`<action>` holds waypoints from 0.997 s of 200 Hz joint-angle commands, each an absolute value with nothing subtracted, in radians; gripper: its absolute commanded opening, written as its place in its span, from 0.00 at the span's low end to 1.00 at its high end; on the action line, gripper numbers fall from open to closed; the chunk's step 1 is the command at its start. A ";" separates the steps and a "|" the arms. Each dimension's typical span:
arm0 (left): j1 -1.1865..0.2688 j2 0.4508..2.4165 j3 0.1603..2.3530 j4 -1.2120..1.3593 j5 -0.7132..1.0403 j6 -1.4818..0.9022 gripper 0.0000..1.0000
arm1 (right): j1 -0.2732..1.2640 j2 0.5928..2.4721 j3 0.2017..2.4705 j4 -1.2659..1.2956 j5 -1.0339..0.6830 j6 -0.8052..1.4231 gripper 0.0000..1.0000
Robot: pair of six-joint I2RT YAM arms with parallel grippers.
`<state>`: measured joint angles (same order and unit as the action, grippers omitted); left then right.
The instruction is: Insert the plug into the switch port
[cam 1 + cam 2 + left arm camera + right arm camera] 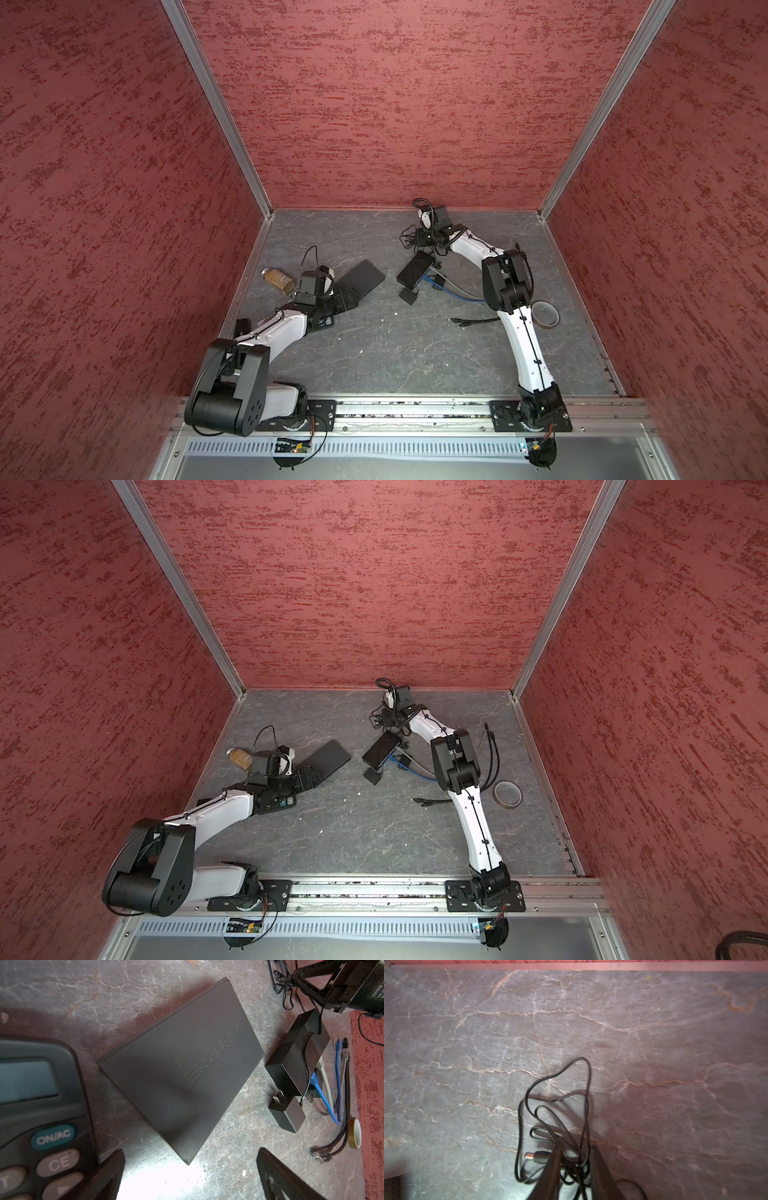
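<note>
The right pincer [576, 1167] is at the desk's [395, 353] 12 o'clock edge. Its fingers [553, 1169] are drawn close on either side of a tangled black cord [590, 1076], but I cannot tell whether they pinch it. The plug [532, 1156], a small metal-tipped barrel, lies in that tangle just beside one finger, outside the jaws. The left pincer [196, 1174] gapes wide and holds nothing, at 9 o'clock by the flat black box [182, 1076]. A ribbed box [295, 1057] sits at that box's 3 o'clock.
</note>
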<state>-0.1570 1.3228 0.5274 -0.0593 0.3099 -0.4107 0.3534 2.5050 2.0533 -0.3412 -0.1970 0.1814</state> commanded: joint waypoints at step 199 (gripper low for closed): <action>-0.150 1.249 0.516 -0.071 0.294 -0.389 1.00 | 0.398 2.166 1.694 -0.074 -0.436 0.024 0.31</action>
<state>-0.1570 1.2766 0.5205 -0.0601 0.3050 -0.4107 0.3893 2.2059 1.7275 -0.0994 -0.5102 0.0372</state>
